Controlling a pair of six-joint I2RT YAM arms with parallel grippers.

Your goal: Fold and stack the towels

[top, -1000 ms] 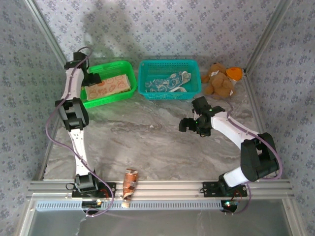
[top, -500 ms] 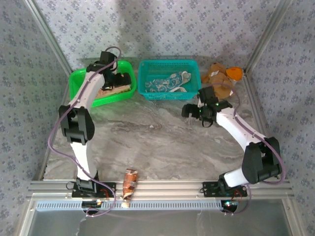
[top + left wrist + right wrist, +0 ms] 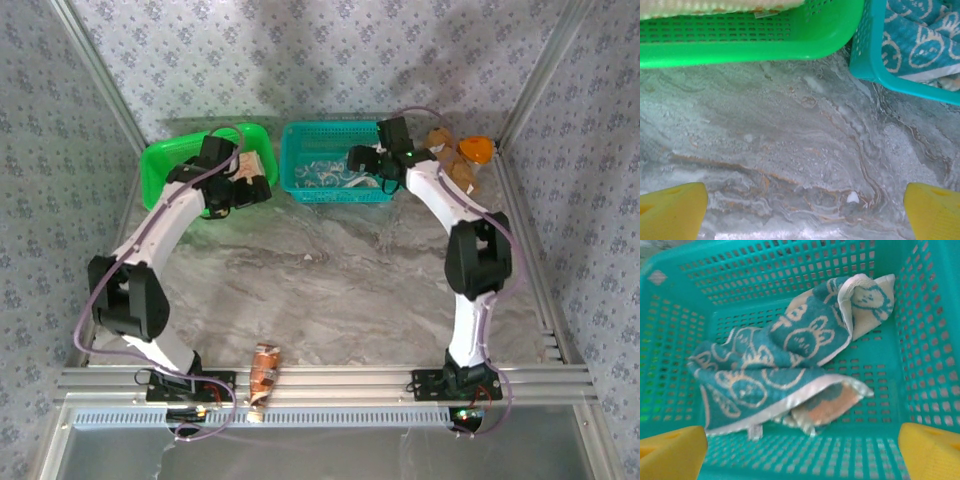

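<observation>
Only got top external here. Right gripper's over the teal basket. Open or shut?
Observer: Open. In the right wrist view the right gripper has its yellow fingers at the frame's two edges, with nothing between them.
Operator: What's under it?
Observer: A crumpled teal towel with white faces, lying on the floor of the teal basket. A peach-orange cloth pokes out beneath it; I can't tell if it's a second towel.
Operator: Left gripper in the green basket?
Observer: No. The left gripper is open over the bare marble table, just in front of the green basket.
</observation>
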